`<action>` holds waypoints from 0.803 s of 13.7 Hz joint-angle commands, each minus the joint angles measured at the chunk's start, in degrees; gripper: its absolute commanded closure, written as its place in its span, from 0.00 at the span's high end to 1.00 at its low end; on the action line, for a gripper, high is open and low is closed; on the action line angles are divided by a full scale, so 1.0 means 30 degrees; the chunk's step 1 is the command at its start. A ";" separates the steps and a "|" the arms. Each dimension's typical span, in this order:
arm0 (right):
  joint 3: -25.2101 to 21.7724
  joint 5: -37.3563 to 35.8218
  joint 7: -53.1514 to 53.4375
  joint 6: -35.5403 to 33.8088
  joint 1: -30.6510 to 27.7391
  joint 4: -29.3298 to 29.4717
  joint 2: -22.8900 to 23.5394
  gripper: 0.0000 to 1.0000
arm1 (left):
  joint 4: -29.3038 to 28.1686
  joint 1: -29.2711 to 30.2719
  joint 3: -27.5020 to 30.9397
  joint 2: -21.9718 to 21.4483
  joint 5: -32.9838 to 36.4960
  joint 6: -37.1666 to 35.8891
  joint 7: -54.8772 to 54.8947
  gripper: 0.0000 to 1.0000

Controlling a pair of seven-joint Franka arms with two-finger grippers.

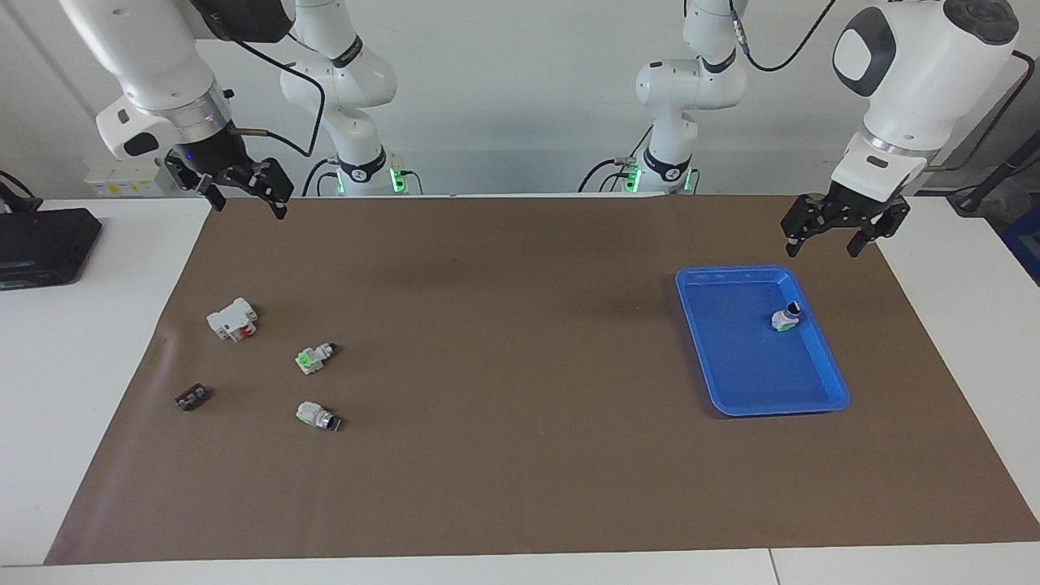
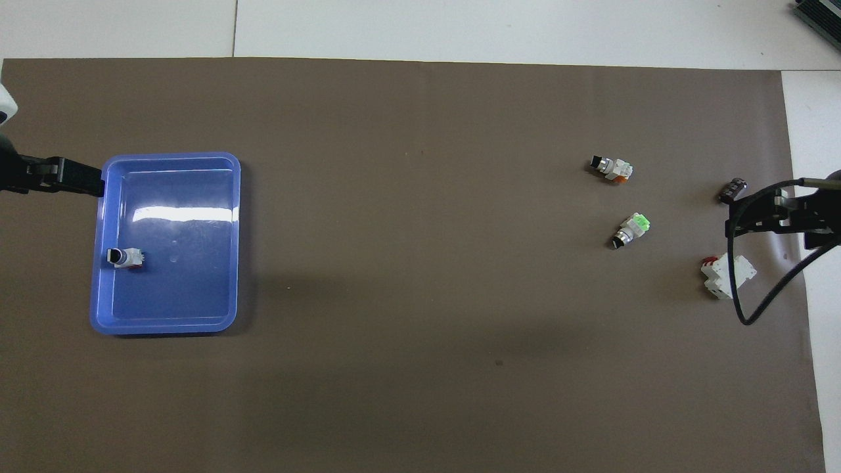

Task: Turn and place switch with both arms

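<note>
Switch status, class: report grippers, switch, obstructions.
Left gripper open, empty, raised beside the blue tray. Right gripper open, empty, raised over the mat edge. Switch lies in the tray. Nothing in the way.

No text, label, brand, number or sign can be read on anything in either view.
</note>
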 commanded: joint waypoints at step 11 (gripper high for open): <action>0.0015 -0.0006 -0.0458 -0.0748 -0.0079 -0.0047 -0.0255 1.00 | -0.0738 0.0084 0.0145 -0.0584 -0.0067 0.0320 -0.0106 1.00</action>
